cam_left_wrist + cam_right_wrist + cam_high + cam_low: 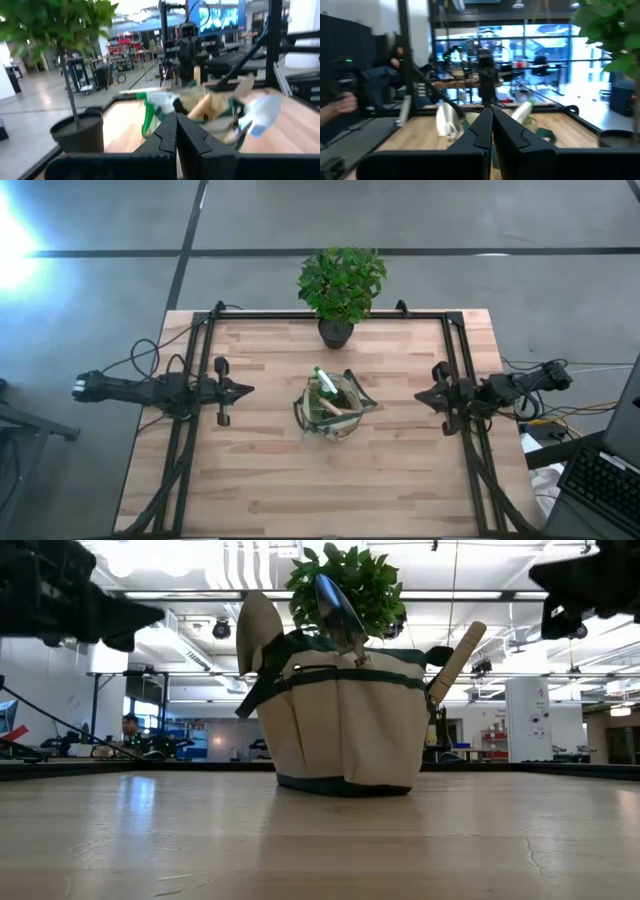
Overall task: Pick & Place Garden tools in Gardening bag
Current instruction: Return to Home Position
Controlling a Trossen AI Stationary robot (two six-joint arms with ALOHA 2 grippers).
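One wooden table (250, 480) bears the gardening bag (335, 418) at its centre: soft fabric, probably light, best lifted by its loop handles. Stiff garden tools (340, 612) stand inside it. Left gripper (247, 390) and right gripper (419, 396) hang beside it, fingers pressed together.

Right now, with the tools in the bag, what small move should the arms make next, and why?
Probably draw both arms back to their rest pose. The left gripper and right gripper hang at the sides, apart from the gardening bag, jaws shut and empty. The garden tools stand in the bag, and I see none left on the table.
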